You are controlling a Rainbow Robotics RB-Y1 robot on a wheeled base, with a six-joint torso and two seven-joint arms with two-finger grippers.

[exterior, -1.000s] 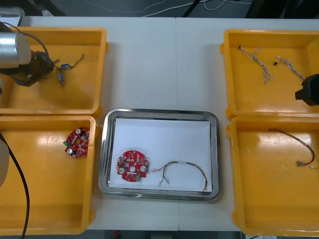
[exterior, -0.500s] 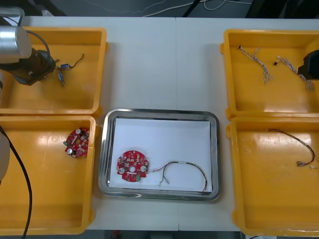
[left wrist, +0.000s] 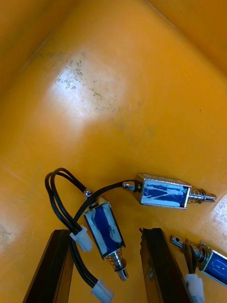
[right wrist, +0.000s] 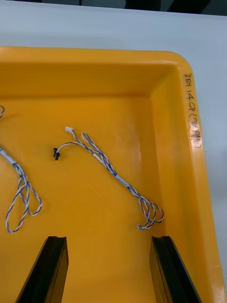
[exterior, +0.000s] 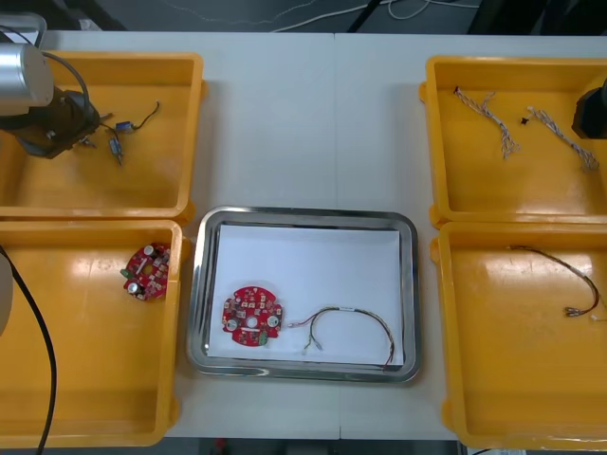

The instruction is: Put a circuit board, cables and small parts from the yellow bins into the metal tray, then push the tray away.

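An electronics workshop: yellow bins (exterior: pixel 104 59) hold cables (right wrist: pixel 150 213), circuit boards (exterior: pixel 147 271), small metal parts (left wrist: pixel 163 193).

The left arm (exterior: pixel 21 81) is a brushed silver cylinder joined to a black wrist block, trailing a thin black cable (exterior: pixel 52 379). The right arm (exterior: pixel 591 112) is matte black. The left pincer (left wrist: pixel 105 232) and right pincer (right wrist: pixel 109 239) have flat black fingers (right wrist: pixel 54 270) with squared tips.

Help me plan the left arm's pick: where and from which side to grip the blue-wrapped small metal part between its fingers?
Grip the blue-wrapped small metal part across its boxy middle, straight down from above: its flat long sides suit the left tool's open fingers, the sprung pin and thin black leads at its ends are poor holds. The right tool hangs over another yellow bin.
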